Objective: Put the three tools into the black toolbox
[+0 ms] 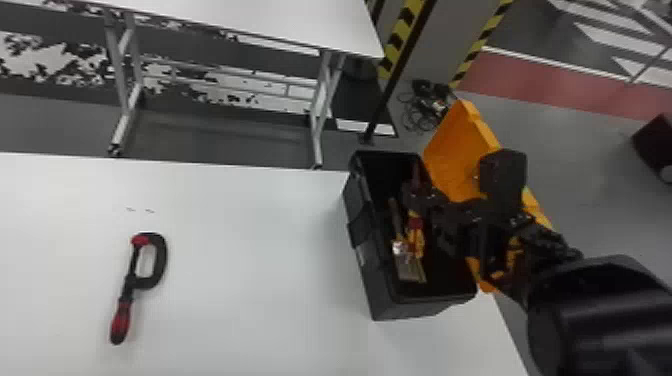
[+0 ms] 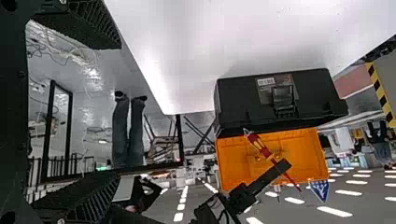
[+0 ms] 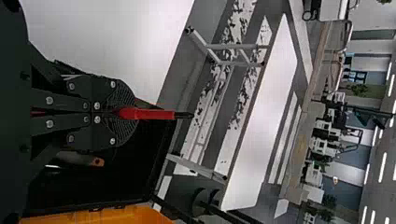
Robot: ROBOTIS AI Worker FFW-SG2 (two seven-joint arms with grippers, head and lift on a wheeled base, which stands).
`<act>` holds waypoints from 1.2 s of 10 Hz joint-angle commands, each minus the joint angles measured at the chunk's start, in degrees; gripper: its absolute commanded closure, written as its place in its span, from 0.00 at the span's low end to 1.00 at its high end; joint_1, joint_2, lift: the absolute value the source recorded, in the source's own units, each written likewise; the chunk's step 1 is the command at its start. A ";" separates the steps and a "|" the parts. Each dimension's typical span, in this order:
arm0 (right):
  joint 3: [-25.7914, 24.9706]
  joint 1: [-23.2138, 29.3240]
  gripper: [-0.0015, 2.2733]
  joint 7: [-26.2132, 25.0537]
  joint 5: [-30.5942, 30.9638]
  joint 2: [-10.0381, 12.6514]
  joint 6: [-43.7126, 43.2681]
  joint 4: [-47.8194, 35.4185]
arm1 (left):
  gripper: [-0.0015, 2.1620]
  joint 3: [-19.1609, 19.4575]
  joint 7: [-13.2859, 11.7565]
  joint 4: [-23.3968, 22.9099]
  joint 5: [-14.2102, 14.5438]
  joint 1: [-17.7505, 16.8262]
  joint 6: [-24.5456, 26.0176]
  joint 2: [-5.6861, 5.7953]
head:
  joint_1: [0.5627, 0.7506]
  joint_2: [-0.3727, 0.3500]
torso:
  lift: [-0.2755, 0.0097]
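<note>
Jaws of R gripper [image 1: 414, 194] clamp red-handled tool [image 3: 149, 114] (mid-part hidden) above toolbox [image 1: 372, 272]; L gripper [image 2: 117, 109] jaws wide.

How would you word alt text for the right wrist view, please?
The right gripper has its jaws shut on a red, black-tipped tool over the open black toolbox, where another tool with a brown end lies. The orange lid and white worktable border the box, with a second white table farther off.

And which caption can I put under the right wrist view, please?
Over the open black toolbox, the right gripper pinches a red, black-tipped tool.
</note>
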 commanded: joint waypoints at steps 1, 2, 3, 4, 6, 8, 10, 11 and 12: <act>-1.29 1.49 0.99 0.43 0.38 -0.88 -3.91 2.09 | 0.01 1.03 -0.17 -0.07 0.23 0.04 0.24 0.09 | 0.70 0.03 | 0.79; -3.75 2.02 0.99 0.87 -0.76 -0.88 -4.79 2.27 | 0.01 1.12 -0.35 -0.16 0.23 0.04 0.24 0.18 | 0.70 0.03 | 0.79; -6.38 2.28 0.99 1.13 -2.78 -0.88 -4.61 2.79 | 0.01 1.03 -0.35 -0.51 0.23 0.12 0.24 0.09 | 0.70 0.03 | 0.79; -9.11 2.28 0.94 1.22 -6.03 -0.61 -3.55 3.67 | 0.01 0.85 -0.26 -1.04 0.23 0.12 0.24 0.09 | 0.70 0.03 | 0.79; -12.27 2.45 0.75 2.54 -10.95 -0.17 -1.27 4.46 | 0.01 0.77 0.53 -2.27 0.14 0.30 0.24 0.09 | 0.70 0.03 | 0.79; -14.73 2.45 0.00 3.77 -15.35 0.27 2.77 3.94 | 0.01 0.06 1.41 -2.53 -0.12 0.48 0.24 0.09 | 0.70 0.03 | 0.79; -18.43 2.81 0.03 6.58 -21.15 3.17 10.16 0.60 | 0.01 -0.20 5.01 -3.76 -0.39 0.92 0.24 0.09 | 0.70 0.03 | 0.79; -19.74 4.74 0.03 8.08 -24.14 5.27 12.97 -2.30 | 0.01 0.24 8.97 -5.70 -0.47 1.36 0.24 0.09 | 0.70 0.03 | 0.79; -19.92 7.20 0.03 8.43 -26.33 7.65 13.50 -4.76 | 0.01 1.29 12.31 -6.58 -0.39 1.53 0.24 0.09 | 0.70 0.03 | 0.79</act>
